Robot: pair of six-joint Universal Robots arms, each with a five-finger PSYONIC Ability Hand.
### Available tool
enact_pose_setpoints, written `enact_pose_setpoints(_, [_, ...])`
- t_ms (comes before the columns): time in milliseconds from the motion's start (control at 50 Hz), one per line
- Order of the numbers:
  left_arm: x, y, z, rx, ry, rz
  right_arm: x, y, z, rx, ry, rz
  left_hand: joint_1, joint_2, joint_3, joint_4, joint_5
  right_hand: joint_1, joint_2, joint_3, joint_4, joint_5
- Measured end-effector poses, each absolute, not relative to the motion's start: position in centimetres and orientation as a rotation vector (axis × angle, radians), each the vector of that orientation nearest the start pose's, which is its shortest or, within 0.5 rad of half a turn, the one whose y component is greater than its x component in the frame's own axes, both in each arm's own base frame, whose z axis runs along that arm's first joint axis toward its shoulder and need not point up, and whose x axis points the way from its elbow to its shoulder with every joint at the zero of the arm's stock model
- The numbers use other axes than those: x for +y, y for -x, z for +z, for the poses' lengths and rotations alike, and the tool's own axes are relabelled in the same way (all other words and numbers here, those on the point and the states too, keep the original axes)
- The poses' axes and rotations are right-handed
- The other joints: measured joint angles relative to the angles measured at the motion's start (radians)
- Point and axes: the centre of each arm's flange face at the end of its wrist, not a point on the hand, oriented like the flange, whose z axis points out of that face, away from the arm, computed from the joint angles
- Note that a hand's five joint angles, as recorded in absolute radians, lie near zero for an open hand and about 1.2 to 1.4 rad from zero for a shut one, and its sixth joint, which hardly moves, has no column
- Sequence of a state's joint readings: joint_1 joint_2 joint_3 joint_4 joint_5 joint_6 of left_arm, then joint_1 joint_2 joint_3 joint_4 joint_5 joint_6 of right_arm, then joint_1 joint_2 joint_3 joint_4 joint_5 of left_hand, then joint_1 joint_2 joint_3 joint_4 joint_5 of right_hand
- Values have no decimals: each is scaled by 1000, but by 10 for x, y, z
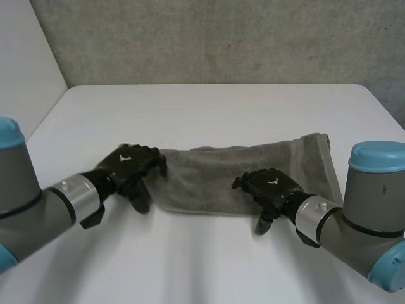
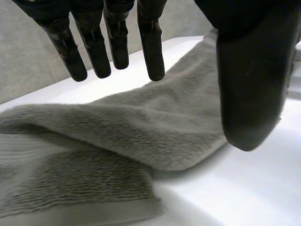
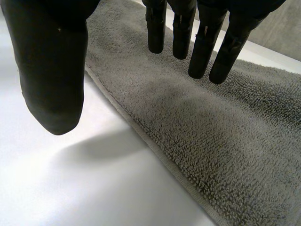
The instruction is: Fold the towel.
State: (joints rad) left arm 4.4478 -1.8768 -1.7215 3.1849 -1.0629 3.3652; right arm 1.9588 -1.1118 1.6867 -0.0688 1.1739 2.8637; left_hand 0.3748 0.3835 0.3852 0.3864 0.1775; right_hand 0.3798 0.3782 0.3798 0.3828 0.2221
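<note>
Across the middle of the white table [image 1: 209, 114] I see the grey towel [image 1: 228, 177] lying as a long, narrow strip, already folded lengthwise. It runs from my left hand [image 1: 130, 166] over toward the right arm [image 1: 364, 215], and its right end angles up toward the far side of the table. A plain grey wall [image 1: 221, 38] stands behind the table.

From the head view, the left hand sits at the strip's left end, its knuckles over the short edge and its thumb hanging down over bare table just beside the cloth. In the left wrist view the fingers [image 2: 115, 47] hang straight and spread, and their tips look clear of the pile below them. The thumb [image 2: 249, 94] stands well apart from them, over the towel's edge. Nothing is pinched or curled round, so I read this hand as relaxed and empty. That same view shows two layers at this end: an upper fold lying over a lower one with a flat hem band.

The right hand [image 1: 272, 187] is at the towel's near long edge, right of the strip's middle. In its own wrist view the fingers [image 3: 202, 52] point straight down over the terry surface, and the thumb [image 3: 51, 80] hangs on the other side of the hemmed edge, above bare table. No cloth is caught between them, so this hand is also spread and holding nothing. I cannot tell whether its fingertips touch the towel or hover just over it.
</note>
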Motion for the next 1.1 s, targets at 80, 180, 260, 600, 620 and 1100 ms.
enact_pose_setpoints(80, [-241, 258, 171, 2718, -1265, -1987, -232, -275, 138, 2146, 1038, -1361, 0, 0, 0, 0, 0, 0, 0, 0, 0, 0])
enact_pose_setpoints(180, [-246, 267, 161, 2659, -1293, -2049, -232, -272, 138, 2154, 1030, -1362, 0, 0, 0, 0, 2, 0, 0, 0, 0, 0])
enact_pose_setpoints(260, [-254, 275, 152, 2635, -1293, -2067, -235, -268, 138, 2168, 1014, -1368, 0, 0, 0, 0, 4, 0, 0, 0, 0, 0])
enact_pose_setpoints(600, [-271, 308, 124, 2642, -1316, -1998, -243, -259, 139, 2195, 980, -1385, 508, 512, 489, 495, 522, 5, 0, 2, 4, 3])
enact_pose_setpoints(620, [-272, 309, 125, 2640, -1316, -2002, -243, -259, 140, 2194, 980, -1387, 631, 634, 625, 633, 661, 14, 8, 10, 13, 10])
enact_pose_setpoints(1100, [-295, 320, 185, 2786, -1091, -2180, -273, -279, 126, 2191, 890, -1462, 776, 782, 786, 783, 813, 103, 115, 117, 115, 107])
